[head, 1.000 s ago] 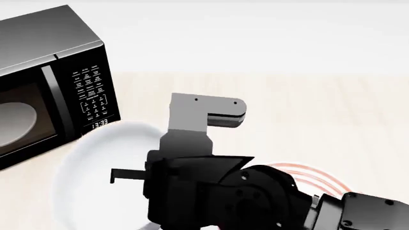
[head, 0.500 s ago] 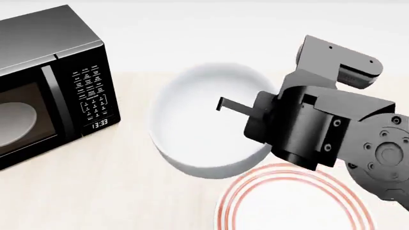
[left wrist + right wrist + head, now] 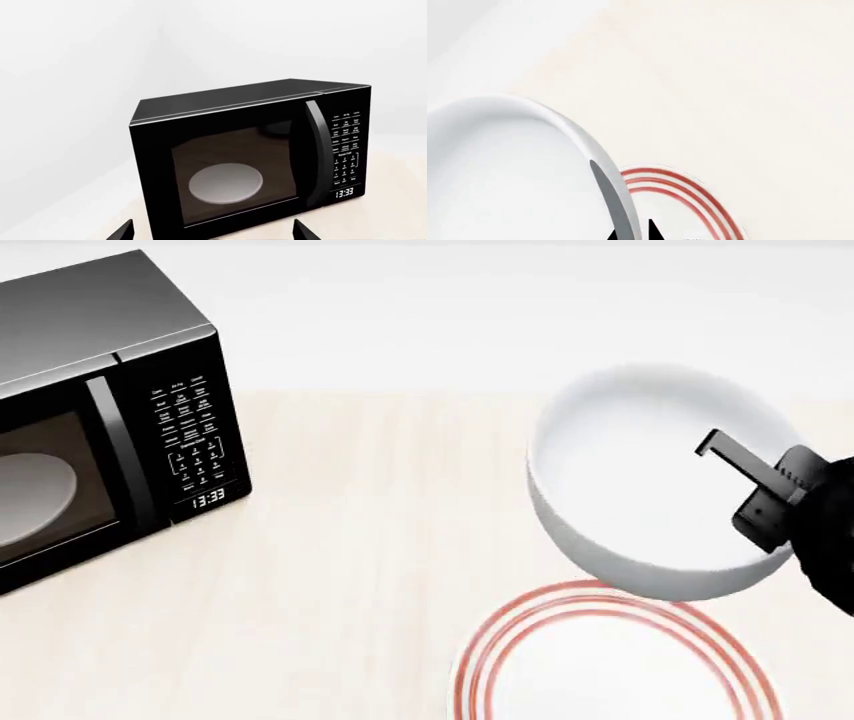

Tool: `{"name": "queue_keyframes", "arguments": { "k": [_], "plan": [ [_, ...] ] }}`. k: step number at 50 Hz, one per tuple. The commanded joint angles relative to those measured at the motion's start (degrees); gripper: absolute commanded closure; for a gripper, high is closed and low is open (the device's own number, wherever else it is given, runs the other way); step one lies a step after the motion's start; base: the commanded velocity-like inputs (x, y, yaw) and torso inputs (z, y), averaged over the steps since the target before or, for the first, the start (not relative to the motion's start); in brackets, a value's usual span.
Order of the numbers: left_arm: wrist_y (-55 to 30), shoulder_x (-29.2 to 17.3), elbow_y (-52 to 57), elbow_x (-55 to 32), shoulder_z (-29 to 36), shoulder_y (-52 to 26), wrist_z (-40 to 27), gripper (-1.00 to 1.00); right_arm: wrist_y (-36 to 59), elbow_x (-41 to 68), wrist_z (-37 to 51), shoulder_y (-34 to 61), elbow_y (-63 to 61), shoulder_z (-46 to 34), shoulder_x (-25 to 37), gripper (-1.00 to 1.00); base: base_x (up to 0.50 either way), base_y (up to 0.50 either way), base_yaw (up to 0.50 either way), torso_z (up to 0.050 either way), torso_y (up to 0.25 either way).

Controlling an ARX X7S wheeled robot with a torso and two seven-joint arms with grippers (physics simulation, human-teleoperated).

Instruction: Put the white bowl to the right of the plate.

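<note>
Black finger blades of the right gripper (image 3: 630,231) pinch the thick rim of the white bowl (image 3: 647,480), one blade inside the wall and one outside, so the jaws stand nearly closed with only the bowl's wall between them. In the head view the inner finger (image 3: 737,459) reaches into the bowl from the right edge of the picture, where only a dark piece of the wrist shows; the rest of the arm is out of frame. The bowl hangs tilted from this grip, its opening turned toward the camera, above the pale wooden table (image 3: 360,570). Just below the jaws lies the plate (image 3: 607,665), flat on the table, its red-orange rings showing beside the bowl's rim in the right wrist view; the bowl's lower edge overlaps the plate's far rim in the head view. Well off to the left of the jaws stands a black microwave (image 3: 100,410), a pale disc behind its door. The left gripper (image 3: 210,232) shows only two dark fingertips spread wide apart, holding nothing, facing the microwave.
</note>
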Motion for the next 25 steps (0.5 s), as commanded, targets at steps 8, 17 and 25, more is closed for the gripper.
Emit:
{"name": "queue_keyframes", "arguments": {
  "k": [8, 17, 25],
  "plan": [
    [-0.15, -0.21, -0.93, 0.84, 1.62, -0.69, -0.48, -1.0, -3.61, 6.4, -4.48, -4.53, -5.41, 4.8, 18.75, 1.0, 0.0, 0.0, 0.0, 0.0, 0.001],
    [-0.27, -0.23, -1.86, 1.69, 2.99, -1.39, -0.83, -1.0, -4.41, 6.96, -5.03, -6.75, -4.64, 4.17, 25.01, 1.0, 0.0, 0.0, 0.0, 0.0, 0.0],
    [-0.22, -0.34, -2.02, 1.91, 3.31, -1.41, -1.06, -1.0, -3.96, 6.69, -6.86, -8.06, -2.12, 3.46, 26.11, 1.0, 0.0, 0.0, 0.0, 0.0, 0.001]
  ]
}}
